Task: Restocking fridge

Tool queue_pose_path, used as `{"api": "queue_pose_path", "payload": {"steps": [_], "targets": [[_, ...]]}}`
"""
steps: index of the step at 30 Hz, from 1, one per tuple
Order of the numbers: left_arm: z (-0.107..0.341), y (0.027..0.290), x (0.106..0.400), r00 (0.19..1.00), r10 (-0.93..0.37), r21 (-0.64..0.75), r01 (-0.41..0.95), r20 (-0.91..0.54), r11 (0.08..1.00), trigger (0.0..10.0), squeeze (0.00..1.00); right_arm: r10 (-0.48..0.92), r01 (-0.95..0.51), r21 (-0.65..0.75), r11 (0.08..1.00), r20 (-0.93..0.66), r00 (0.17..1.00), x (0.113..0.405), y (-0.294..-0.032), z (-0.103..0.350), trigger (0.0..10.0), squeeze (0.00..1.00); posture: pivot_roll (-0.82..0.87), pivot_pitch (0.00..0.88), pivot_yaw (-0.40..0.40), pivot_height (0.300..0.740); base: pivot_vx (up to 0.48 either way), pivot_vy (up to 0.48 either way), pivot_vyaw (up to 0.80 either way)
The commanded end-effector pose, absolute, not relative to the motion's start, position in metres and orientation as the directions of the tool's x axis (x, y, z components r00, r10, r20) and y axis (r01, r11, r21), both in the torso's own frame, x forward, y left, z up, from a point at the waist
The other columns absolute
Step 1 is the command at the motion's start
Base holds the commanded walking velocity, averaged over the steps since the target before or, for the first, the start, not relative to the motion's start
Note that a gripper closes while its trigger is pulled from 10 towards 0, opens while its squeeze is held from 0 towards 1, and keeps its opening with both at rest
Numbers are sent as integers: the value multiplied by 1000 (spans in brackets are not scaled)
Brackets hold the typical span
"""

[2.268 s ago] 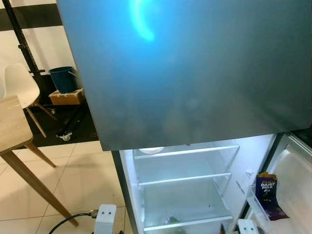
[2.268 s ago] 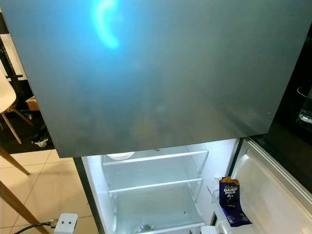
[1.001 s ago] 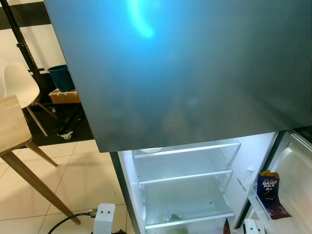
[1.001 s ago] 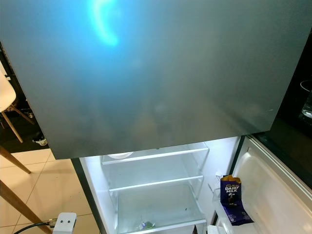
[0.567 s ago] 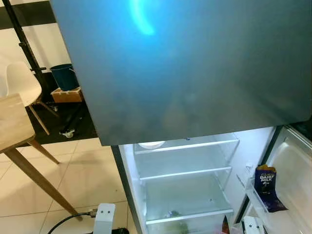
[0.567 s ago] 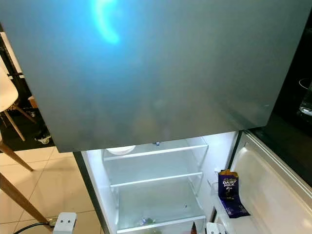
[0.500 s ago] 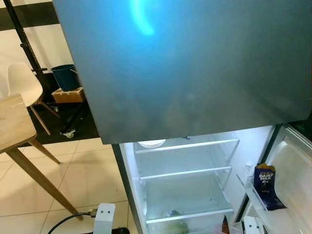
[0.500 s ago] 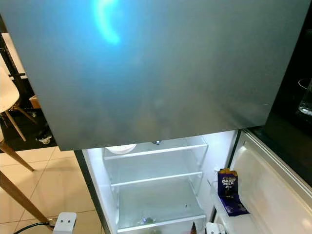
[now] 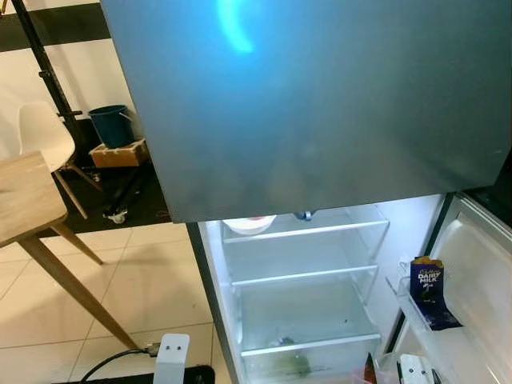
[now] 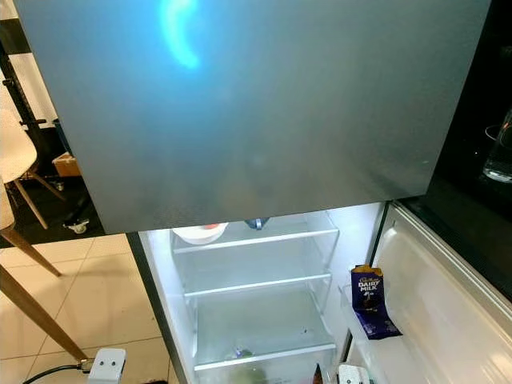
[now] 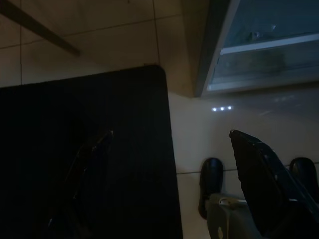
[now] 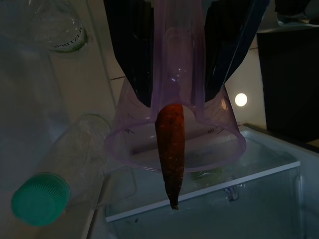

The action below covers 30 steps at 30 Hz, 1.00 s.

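In right tool [image 12: 178, 55]: cup [image 12: 177, 134] with carrot [image 12: 171, 144]

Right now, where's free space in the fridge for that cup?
Bare: the middle shelf, wall to wall, and most of the lower shelf, bar a small item at its front. Crowded: top shelf, with white bowl; door bin, with chocolate bag.

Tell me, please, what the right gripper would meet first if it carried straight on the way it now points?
Probably the clear glass fridge shelf: the right gripper, shut on a clear purple plastic cup holding an orange carrot, points at it, though depth is unclear.
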<state>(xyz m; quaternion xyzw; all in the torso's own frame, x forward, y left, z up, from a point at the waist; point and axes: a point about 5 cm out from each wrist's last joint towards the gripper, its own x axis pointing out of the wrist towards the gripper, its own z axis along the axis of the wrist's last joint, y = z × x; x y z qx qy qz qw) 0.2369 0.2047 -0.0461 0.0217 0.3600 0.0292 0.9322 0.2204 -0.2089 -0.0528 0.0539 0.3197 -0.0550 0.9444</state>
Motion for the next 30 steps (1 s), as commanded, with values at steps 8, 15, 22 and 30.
{"api": "queue_pose_path", "payload": {"steps": [8,15,22,30], "targets": [[-49,206,233,723,79,80,-34,-687,996,10000,0,-60,120,64,991,-592,804,226,-208,-49,10000,0,-73,97,31,740,0,0,0],[-49,207,232,722,84,84,-36,-687,996,10000,0,-62,120,59,991,-593,803,226,-209,-49,10000,0,-73,94,31,740,0,0,0],[-47,207,235,730,92,92,-40,-678,995,10000,0,-65,118,51,992,-596,800,226,-210,-49,10000,0,-65,93,28,740,0,0,0],[-39,203,245,775,76,49,-59,-627,997,10000,0,-62,121,60,991,-593,803,229,-209,-47,10000,0,-52,74,13,740,0,0,0]]}}
